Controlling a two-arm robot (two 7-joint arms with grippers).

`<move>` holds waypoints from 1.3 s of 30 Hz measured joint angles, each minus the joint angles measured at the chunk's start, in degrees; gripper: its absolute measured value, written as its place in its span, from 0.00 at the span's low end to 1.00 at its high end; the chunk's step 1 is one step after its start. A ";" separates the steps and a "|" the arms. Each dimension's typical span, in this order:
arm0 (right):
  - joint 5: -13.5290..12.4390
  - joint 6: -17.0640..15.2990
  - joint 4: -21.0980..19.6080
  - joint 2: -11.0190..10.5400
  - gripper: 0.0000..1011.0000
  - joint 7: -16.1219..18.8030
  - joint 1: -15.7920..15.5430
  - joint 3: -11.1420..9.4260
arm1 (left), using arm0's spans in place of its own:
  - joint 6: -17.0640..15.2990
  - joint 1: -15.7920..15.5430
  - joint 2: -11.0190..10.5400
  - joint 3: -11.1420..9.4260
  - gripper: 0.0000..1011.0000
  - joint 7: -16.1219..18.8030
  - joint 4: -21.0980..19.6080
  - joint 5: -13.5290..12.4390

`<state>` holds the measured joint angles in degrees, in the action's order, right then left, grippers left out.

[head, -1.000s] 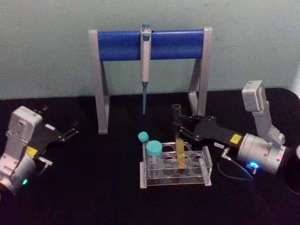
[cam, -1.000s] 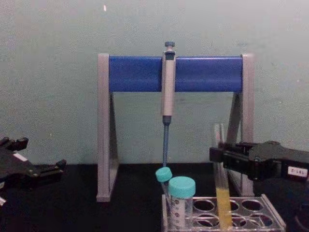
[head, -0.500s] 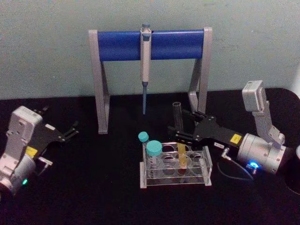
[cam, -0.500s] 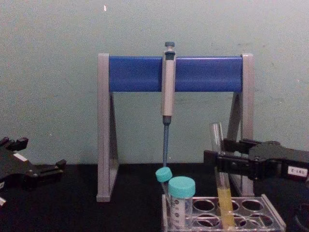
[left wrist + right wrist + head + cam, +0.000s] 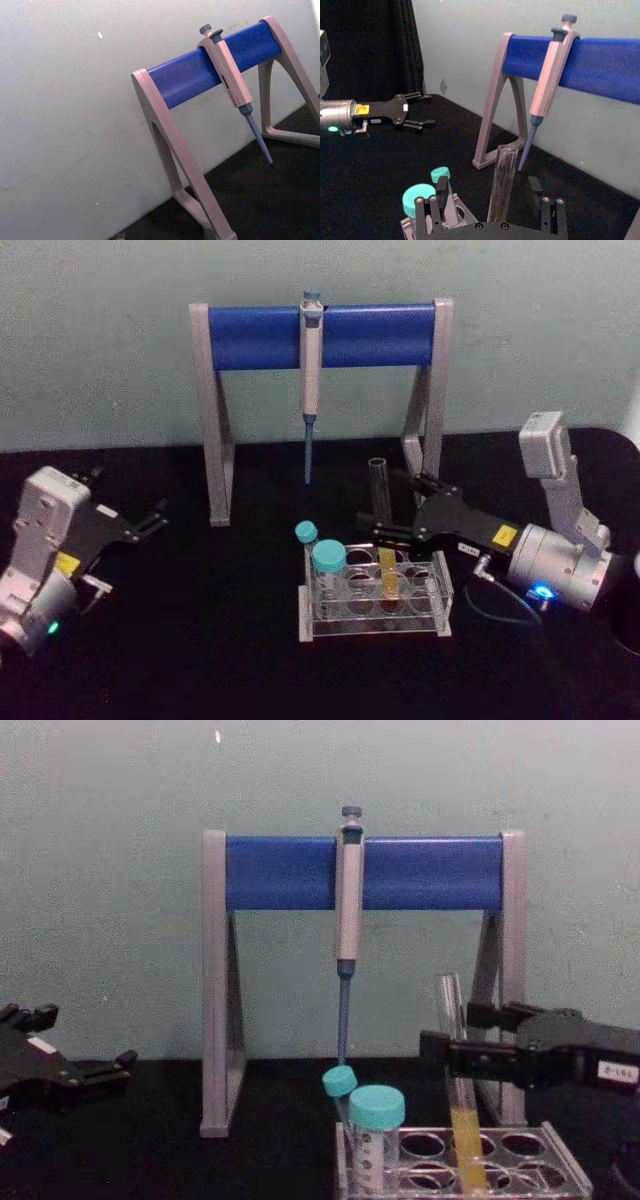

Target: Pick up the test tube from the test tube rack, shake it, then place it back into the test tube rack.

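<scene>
The left gripper [image 5: 150, 520] hovers spread open above the black table [image 5: 200, 640], far left. At centre, the test tube [image 5: 381, 530] stands in the test tube rack [image 5: 375, 598], leaning slightly. The right gripper [image 5: 395, 508], jaws parted, flanks the tube's upper part without clamping it, before the pipette stand [image 5: 320, 335].

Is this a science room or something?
Probably a lab bench: a pipette hangs on a blue stand, and a test tube of yellow liquid sits in a test tube rack.
</scene>
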<state>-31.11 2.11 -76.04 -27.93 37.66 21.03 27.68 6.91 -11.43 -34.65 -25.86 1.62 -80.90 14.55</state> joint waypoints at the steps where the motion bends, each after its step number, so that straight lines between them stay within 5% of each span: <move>1: 0.01 0.22 -0.48 -0.15 0.99 -0.20 -0.24 -0.16 | 0.00 0.00 0.00 0.00 0.99 0.00 0.00 0.00; 9: 0.41 1.73 -4.17 -1.01 0.99 -2.87 -2.37 -2.00 | 0.00 0.00 0.00 0.00 0.99 0.00 0.00 0.00; 20: 1.85 6.25 -12.05 0.14 0.99 -15.06 -9.18 -10.43 | 0.00 0.00 0.00 0.00 0.99 0.00 0.00 0.00; 28: 7.10 -2.14 -14.12 1.13 0.99 -26.81 -11.74 -13.00 | 0.00 0.00 0.00 0.00 0.99 0.00 0.00 0.00; 39: 9.12 -15.33 -11.68 2.24 0.99 -29.90 -11.92 -12.11 | 0.00 0.00 0.00 0.00 0.99 0.00 0.00 0.00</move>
<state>-22.00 -13.22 -87.72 -25.69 7.76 9.11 15.57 6.91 -11.43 -34.65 -25.86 1.62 -80.90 14.55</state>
